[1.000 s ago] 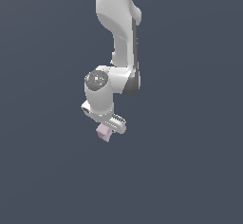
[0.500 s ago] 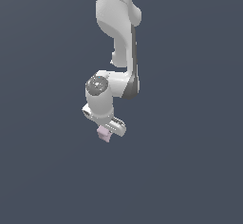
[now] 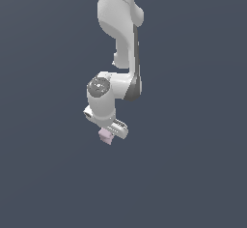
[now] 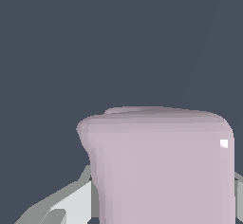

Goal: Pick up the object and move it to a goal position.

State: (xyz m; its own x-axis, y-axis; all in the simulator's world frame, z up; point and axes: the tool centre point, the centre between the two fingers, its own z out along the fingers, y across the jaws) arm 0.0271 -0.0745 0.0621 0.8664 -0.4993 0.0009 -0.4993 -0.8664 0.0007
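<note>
The object [image 3: 105, 136] is a small pale pink-lilac blocky chunk. It sticks out below the white gripper [image 3: 108, 133] in the exterior view, near the middle of the picture. The gripper is shut on it and it still rests on the flat dark grey surface. In the wrist view the object [image 4: 161, 166] fills the near part of the picture, with a pale grey finger [image 4: 66, 206] showing beside it. The fingertips themselves are hidden behind the object and the hand.
The white arm [image 3: 120, 34] comes down from the top of the exterior view to the gripper. All around it is a plain dark grey surface [image 3: 193, 174] with no other objects or visible edges.
The arm has come down slightly over the object. The gripper has closed on the object.
</note>
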